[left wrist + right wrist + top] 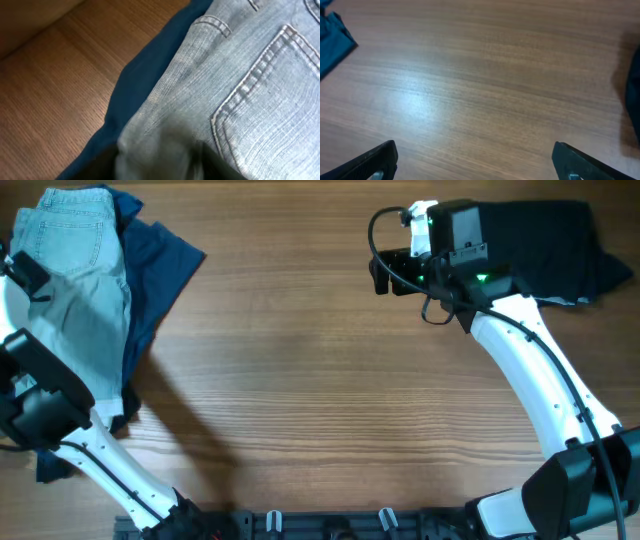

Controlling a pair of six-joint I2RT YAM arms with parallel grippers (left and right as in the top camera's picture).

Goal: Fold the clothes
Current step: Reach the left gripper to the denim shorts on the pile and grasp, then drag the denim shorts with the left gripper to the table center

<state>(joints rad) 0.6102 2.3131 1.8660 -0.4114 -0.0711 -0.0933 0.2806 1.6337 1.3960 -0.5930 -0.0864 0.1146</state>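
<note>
Shorts [75, 270] atop navy garment [165, 255], far-left corner; left gripper [28, 275] over them, state indiscernible; right gripper [474, 147] apart, beside black garment [545, 240].

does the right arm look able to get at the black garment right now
Likely yes: the black garment lies uncovered just behind the right gripper, which is open and empty. It points away toward the middle of the table, so it would need to turn back.

Navy garment [160, 260] mostly hidden under denim shorts [80, 270]; black garment [560, 240] partly behind right arm [520, 350]; left jaws blurred, state unclear.
</note>
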